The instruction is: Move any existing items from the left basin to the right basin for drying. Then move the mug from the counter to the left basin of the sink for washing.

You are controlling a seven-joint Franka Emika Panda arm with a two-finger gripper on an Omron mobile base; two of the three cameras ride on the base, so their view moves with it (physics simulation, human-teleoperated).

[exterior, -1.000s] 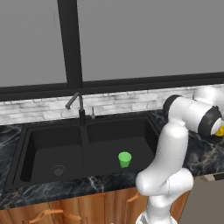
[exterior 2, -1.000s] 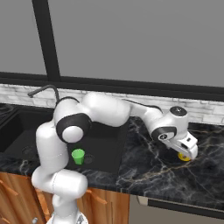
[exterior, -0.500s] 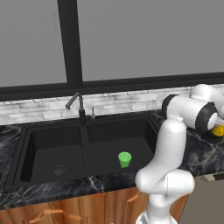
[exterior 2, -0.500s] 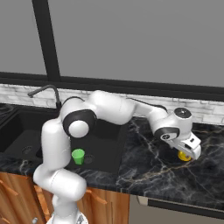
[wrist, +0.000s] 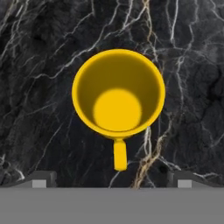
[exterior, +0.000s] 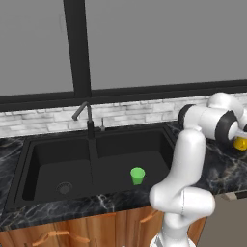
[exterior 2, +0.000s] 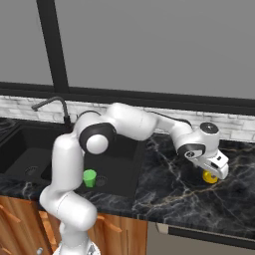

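The yellow mug [wrist: 118, 94] stands upright on the black marble counter [wrist: 35, 65], its handle pointing toward the camera. My gripper [wrist: 111, 180] hangs directly over it, open, with the fingertips [wrist: 41, 179] set wider than the mug and nothing between them. From the side, the gripper [exterior 2: 215, 170] sits just above the mug [exterior 2: 210, 177], right of the sink. The mug [exterior: 240, 143] peeks out behind the wrist. The green cup [exterior: 137, 175] stands upright in the right basin [exterior: 144, 152]. The left basin [exterior: 43, 166] holds only its drain.
A dark curved faucet [exterior: 84, 116] rises behind the sink's divider. A white tile backsplash [exterior 2: 239, 132] and a window run along the back. My arm stretches across the right basin toward the counter [exterior 2: 164, 194]. Wooden cabinets [exterior: 72, 234] sit below.
The hand has shifted slightly right and down over the yellow mug. The green cup and the mug have not moved, and the jaws have stayed wide.
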